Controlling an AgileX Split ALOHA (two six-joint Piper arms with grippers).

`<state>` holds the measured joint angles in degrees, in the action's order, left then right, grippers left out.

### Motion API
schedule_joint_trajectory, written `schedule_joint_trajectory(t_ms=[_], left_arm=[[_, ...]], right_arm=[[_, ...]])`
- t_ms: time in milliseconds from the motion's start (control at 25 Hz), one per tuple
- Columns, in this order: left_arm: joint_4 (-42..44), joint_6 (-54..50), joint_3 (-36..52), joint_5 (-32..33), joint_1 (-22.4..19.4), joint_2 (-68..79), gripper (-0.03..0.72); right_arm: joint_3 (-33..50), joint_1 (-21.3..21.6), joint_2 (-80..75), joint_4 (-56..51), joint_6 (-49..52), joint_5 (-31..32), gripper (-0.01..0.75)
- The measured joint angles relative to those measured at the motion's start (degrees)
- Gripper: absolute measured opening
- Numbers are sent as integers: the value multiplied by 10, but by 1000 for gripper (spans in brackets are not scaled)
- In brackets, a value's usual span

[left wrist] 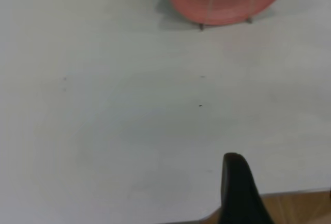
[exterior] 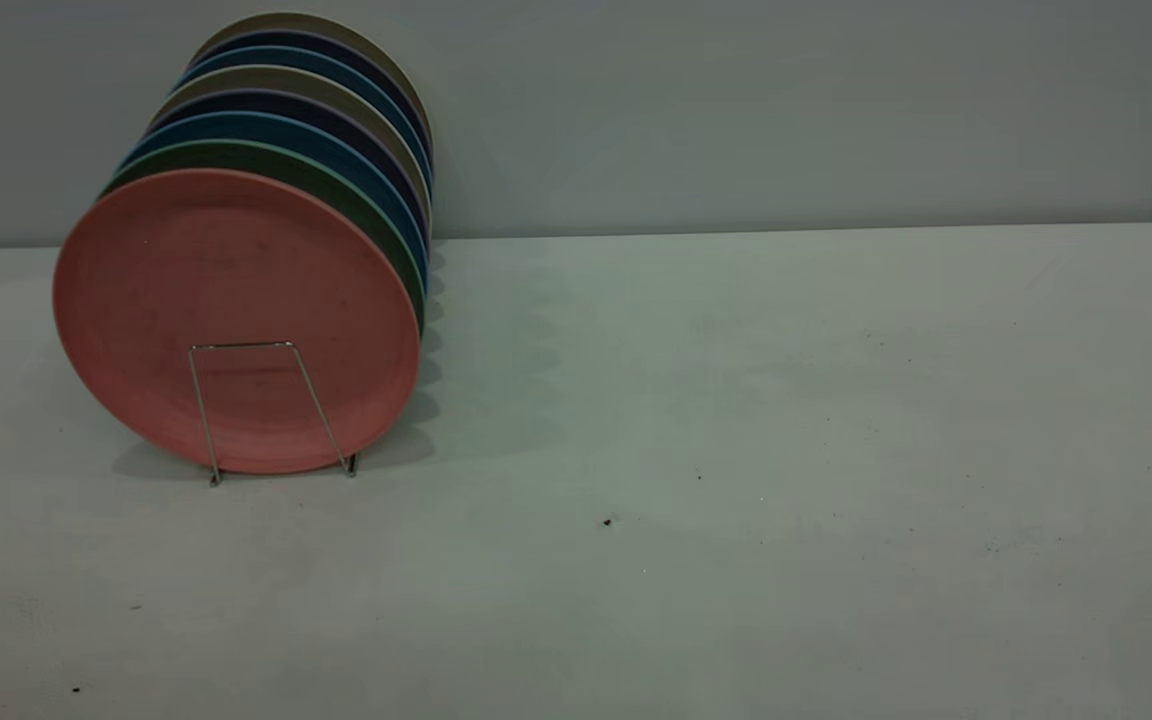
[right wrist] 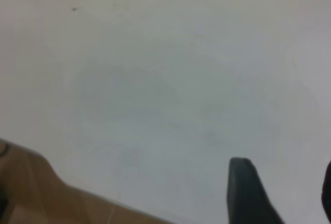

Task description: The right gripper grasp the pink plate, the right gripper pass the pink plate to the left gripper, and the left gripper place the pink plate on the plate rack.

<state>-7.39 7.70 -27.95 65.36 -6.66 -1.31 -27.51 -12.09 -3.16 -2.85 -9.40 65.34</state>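
Observation:
The pink plate (exterior: pixel 236 280) stands upright in the front slot of the plate rack (exterior: pixel 308 388), at the table's left, leaning on the front wire loop. Neither gripper shows in the exterior view. In the left wrist view the pink plate's lower part (left wrist: pixel 232 6) and the rack's wires (left wrist: pixel 211 4) lie far off. The left gripper (left wrist: pixel 284 182) hovers over the table's near edge, one black finger (left wrist: pixel 238 188) showing, nothing held. The right gripper (right wrist: pixel 287 182) is over bare table, empty, with one finger (right wrist: pixel 245 188) and the edge of the other in sight.
Behind the pink plate the rack holds a green plate (exterior: pixel 341 190), then several blue, dark and beige plates (exterior: pixel 336 90). A grey wall stands behind the table (exterior: pixel 736 400). Brown floor shows past the table edge in both wrist views (left wrist: pixel 295 208) (right wrist: pixel 31 193).

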Motion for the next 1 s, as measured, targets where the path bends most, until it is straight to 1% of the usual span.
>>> schedule_joint_trajectory(t_ms=[160, 400, 800, 880, 1000], left_arm=[[25, -23, 0, -1, 7, 0, 460], [29, -28, 0, -1, 57, 0, 460], [29, -29, 0, -1, 62, 0, 460], [29, -29, 0, -1, 62, 0, 460], [29, -29, 0, -1, 62, 0, 460]], right_arm=[[1, 0, 0, 20, 25, 0, 366], [1, 0, 0, 23, 32, 0, 366], [1, 3, 0, 23, 33, 0, 366], [1, 24, 3, 23, 33, -1, 366], [2, 71, 22, 23, 33, -1, 366]])
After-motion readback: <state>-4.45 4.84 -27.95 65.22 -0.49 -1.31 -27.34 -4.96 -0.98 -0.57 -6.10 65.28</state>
